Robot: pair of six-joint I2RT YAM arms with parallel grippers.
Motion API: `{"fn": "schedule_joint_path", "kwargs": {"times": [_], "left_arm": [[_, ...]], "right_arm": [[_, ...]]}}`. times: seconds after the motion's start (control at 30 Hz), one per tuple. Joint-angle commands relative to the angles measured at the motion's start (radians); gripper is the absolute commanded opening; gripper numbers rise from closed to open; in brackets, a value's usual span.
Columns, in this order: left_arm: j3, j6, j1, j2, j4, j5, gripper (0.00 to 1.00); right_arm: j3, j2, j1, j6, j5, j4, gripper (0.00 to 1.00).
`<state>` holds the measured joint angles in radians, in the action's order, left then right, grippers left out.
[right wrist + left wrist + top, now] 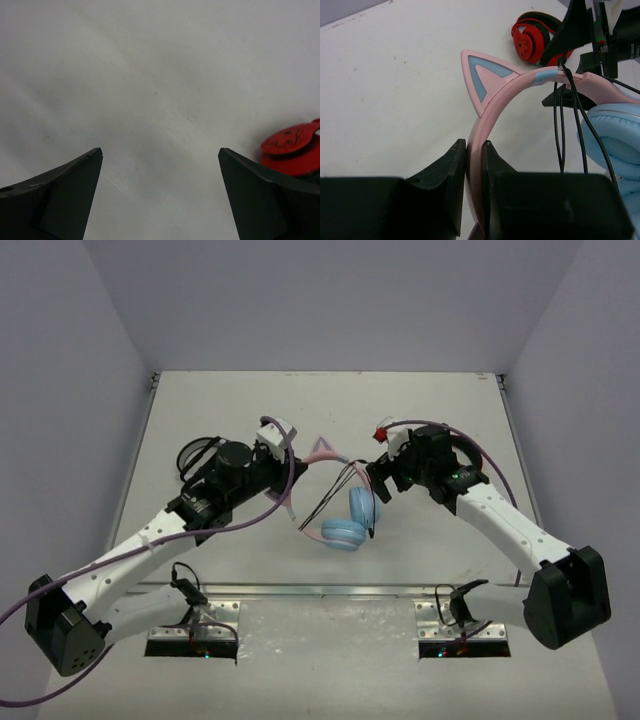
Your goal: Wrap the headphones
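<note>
While left gripper (474,144) pinches band of pink cat-eared, blue-cupped headphones (510,87), step: likely winding.
Right gripper (160,150): fingers wide, empty.
Next: grab thin black cable (561,125).

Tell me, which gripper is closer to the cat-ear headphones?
Left. The left gripper is shut on the pink band of the headphones; the right gripper hangs open beside them, holding nothing.
</note>
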<state>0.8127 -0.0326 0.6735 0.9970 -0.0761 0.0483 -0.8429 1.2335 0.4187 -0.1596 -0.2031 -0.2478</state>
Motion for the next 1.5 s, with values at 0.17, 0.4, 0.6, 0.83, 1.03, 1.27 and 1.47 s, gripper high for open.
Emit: {"fn": "schedule_joint_path", "kwargs": {"times": [0.17,0.4,0.6,0.83,1.03,1.27,1.47], "left_arm": [[0.149,-0.040,-0.150,0.130,0.219,0.321,0.00],[0.259,0.187,-0.258,0.342,0.210,0.604,0.01],[0.498,0.474,-0.278,0.623,-0.074,0.749,0.01],[0.854,0.668,-0.287,1.010,-0.351,0.891,0.01],[1.075,0.815,-0.287,1.221,-0.531,0.958,0.01],[1.213,0.852,-0.316,1.385,-0.565,0.989,0.01],[1.277,0.821,-0.365,1.468,-0.533,0.995,0.01]], "right_arm": [[0.053,-0.014,-0.156,0.277,0.167,0.064,0.99],[0.005,-0.150,-0.248,0.393,0.249,-0.136,0.99],[-0.022,-0.377,-0.248,0.402,0.104,-0.295,0.99],[0.030,-0.612,-0.248,0.430,-0.146,-0.340,0.99],[0.076,-0.703,-0.248,0.451,-0.239,-0.358,0.99],[0.116,-0.752,-0.248,0.465,-0.341,-0.364,0.99],[0.120,-0.747,-0.248,0.469,-0.368,-0.367,0.99]]}}
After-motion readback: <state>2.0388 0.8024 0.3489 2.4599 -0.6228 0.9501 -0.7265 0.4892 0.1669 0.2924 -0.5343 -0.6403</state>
